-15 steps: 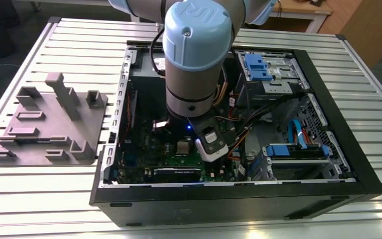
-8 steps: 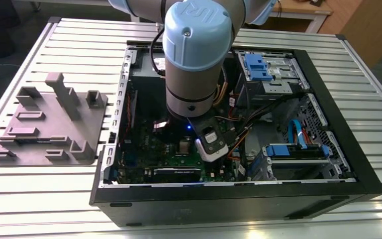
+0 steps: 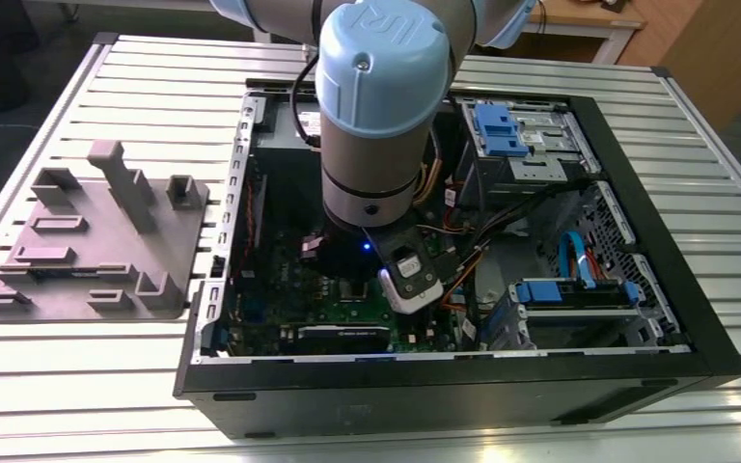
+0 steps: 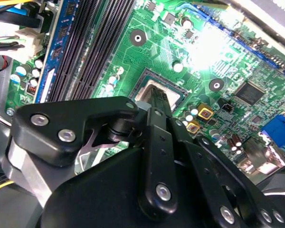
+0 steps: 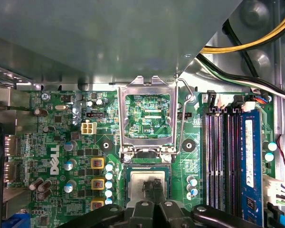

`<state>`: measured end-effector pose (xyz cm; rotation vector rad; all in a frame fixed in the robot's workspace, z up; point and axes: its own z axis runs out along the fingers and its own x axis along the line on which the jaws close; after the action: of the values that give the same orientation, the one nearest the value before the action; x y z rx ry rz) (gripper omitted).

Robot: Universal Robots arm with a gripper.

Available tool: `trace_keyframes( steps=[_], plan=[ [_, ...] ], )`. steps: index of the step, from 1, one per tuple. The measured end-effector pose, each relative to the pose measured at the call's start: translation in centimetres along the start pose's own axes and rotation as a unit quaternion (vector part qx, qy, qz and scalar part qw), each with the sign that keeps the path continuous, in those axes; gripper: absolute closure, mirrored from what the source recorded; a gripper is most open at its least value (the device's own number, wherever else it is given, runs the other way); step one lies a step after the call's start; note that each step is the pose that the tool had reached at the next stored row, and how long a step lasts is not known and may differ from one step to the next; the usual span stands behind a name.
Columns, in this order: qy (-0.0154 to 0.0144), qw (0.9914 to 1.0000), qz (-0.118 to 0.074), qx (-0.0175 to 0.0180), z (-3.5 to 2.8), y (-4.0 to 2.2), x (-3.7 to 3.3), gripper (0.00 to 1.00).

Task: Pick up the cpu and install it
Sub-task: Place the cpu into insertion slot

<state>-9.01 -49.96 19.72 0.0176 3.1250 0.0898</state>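
One pale blue and grey robot arm [image 3: 370, 106] is reaching straight down, in the exterior view, into an open black computer case [image 3: 679, 318] that is lying on a silver slatted metal table [image 3: 126, 77]. Its wrist is hanging low over the green circuit board inside the case. A grey moulded plastic tray [image 3: 88, 241] with raised blocks is sitting on the table just beside the case, toward the exterior view's left. In the second wrist view, the black jointed gripper [image 4: 159, 96] is pointing down at the green motherboard [image 4: 156, 42], with its tips over the cpu [image 4: 145, 90], a small flat square chip with a pale silver-grey top that is lying in the socket. Long black memory slots [image 4: 95, 38] are running across the board near the chip. In the first wrist view, the cpu [image 5: 137, 183] is sitting flat in the socket, and the open rectangular silver metal socket frame [image 5: 121, 118] is standing raised just beside it, on the side away from the gripper [image 5: 153, 184]. The fingers [image 5: 157, 187] are drawn close together over the middle of the chip's top, pinching nothing; I cannot tell whether they are touching it. Narrow black memory slots [image 5: 218, 156] are lying to one side of the socket, near it.
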Motion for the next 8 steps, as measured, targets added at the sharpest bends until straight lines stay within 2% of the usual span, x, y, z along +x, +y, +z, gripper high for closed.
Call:
trace_keyframes(
  steps=[5, 8],
  plan=[
    [0.0000, 1.00000, 0.000, -0.0001, 0.02, 0.00, 0.00, 0.90],
    [0.0000, 1.00000, 0.000, 0.0001, 0.29, -0.02, 0.03, 0.90]
  ],
)
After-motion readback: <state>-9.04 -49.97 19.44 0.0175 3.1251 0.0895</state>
